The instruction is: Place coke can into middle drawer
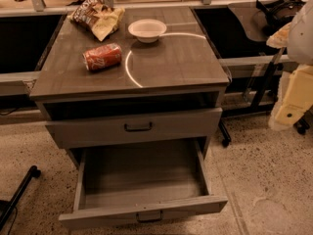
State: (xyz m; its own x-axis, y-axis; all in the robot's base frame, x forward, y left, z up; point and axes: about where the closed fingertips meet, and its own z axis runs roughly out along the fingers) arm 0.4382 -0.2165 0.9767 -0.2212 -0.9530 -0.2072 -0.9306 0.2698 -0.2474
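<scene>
The coke can (102, 56) lies on its side on the left part of the grey cabinet top (176, 65). The middle drawer (142, 177) is pulled far out below, with a bare floor, tall side walls and a small dark handle (149, 216) on its front. My gripper (292, 104) is at the far right edge of the view, on the pale yellow-white arm. It hangs beside the cabinet, above top level, well away from the can and the drawer, and holds nothing that I can see.
A white bowl (146, 29) and a brown-and-yellow snack bag (98, 16) sit at the back of the top. A shallower drawer front with a black bar handle (138, 127) sits slightly out above the open drawer. A dark chair (274, 13) stands at the back right.
</scene>
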